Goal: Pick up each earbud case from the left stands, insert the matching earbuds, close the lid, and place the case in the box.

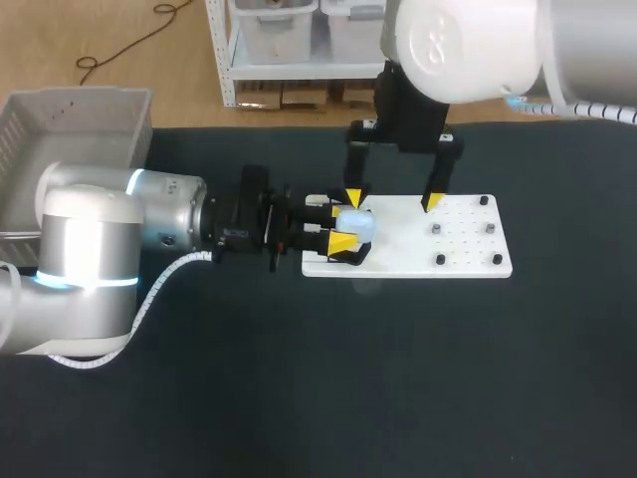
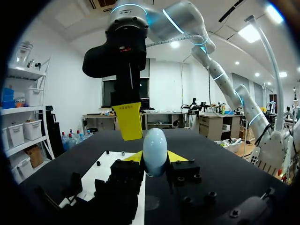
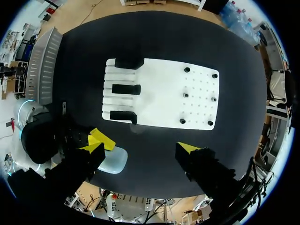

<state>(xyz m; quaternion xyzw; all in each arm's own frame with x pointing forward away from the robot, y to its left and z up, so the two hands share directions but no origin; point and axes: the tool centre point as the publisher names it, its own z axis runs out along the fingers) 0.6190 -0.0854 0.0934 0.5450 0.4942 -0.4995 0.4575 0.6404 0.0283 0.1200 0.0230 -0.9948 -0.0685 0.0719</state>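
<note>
Left wrist view: earbud case [image 2: 154, 151] is sitting clamped between left gripper [image 2: 155, 157] fingers, long axis running out along them, above the white board [image 1: 468, 249]. Right gripper [image 1: 393, 201] is hovering overhead, fingers wide apart, one tip just beside the case.

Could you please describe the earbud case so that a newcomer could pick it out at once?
Find the white board on the black table. By its left end, the left gripper holds the case between its yellow tips. It is the only pale blue, rounded thing; the stands nearby are black and blocky.
</note>
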